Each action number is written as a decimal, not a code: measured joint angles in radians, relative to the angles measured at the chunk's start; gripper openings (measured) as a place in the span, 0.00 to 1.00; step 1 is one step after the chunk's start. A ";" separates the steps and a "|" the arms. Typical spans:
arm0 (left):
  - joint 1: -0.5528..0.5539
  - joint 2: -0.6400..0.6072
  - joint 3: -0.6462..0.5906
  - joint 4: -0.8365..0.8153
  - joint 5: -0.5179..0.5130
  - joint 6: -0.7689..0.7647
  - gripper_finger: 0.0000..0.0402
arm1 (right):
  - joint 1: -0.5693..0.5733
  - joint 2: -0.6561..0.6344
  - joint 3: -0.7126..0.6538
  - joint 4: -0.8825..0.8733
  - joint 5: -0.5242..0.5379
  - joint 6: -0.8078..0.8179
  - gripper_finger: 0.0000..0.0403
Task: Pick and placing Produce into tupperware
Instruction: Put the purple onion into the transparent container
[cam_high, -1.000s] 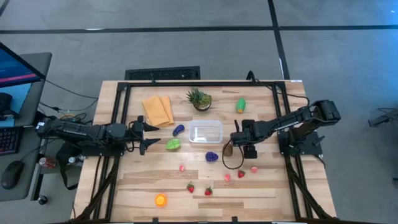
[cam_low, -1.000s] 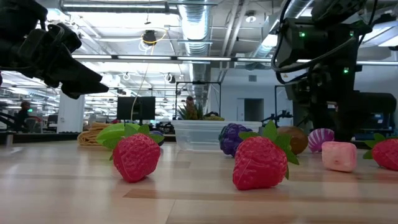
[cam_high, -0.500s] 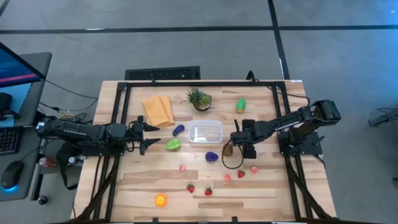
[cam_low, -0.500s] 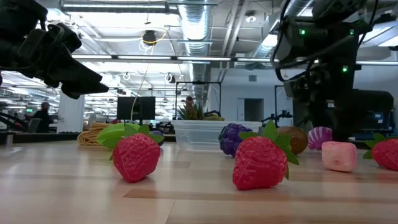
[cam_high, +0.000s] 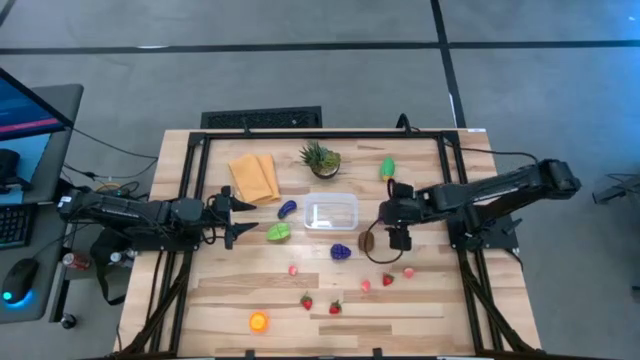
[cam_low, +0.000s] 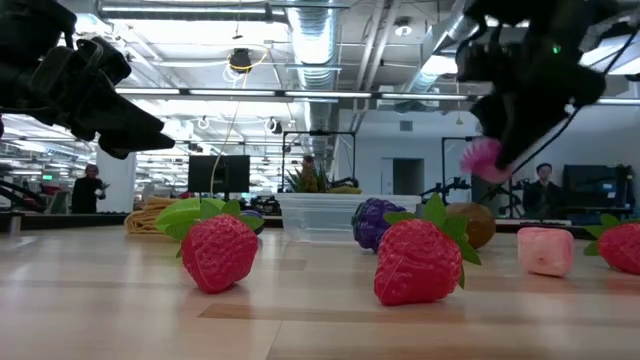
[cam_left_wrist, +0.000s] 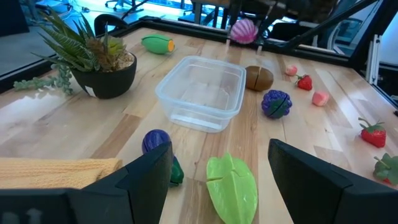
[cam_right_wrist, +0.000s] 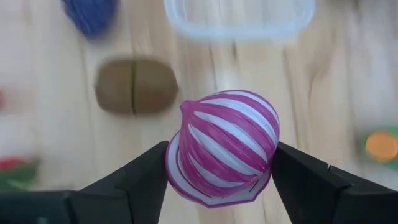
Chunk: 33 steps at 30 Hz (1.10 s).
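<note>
The right gripper (cam_right_wrist: 221, 180) pinches a pink-and-white striped onion (cam_right_wrist: 222, 147), lifted clear of the wooden tabletop (cam_high: 220, 290) just right of the empty clear tupperware (cam_high: 331, 212) at the centre. A brown kiwi (cam_high: 366, 241) and purple grapes (cam_high: 341, 252) lie beside the tupperware's near right corner; only the wrist view shows the onion's stripes. The left gripper (cam_high: 237, 219) waits with fingers spread near the left edge, by a green starfruit (cam_high: 278, 232). A potted plant (cam_high: 321, 159) stands at the far edge.

The right pincer (cam_right_wrist: 219, 180) grips a pink-and-white striped onion (cam_right_wrist: 222, 146) above the brown kiwi (cam_right_wrist: 136, 86) and tupperware (cam_right_wrist: 239, 22).
</note>
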 joint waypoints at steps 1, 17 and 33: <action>0.000 0.000 0.000 0.000 0.000 0.000 0.64 | 0.000 -0.018 0.000 0.018 0.000 -0.009 0.63; 0.000 0.000 0.000 -0.001 0.003 0.000 0.64 | -0.002 -0.068 0.000 0.360 -0.002 -0.203 0.63; 0.000 0.000 0.000 0.000 0.003 0.016 0.64 | -0.016 0.034 0.001 0.639 -0.002 -0.348 0.63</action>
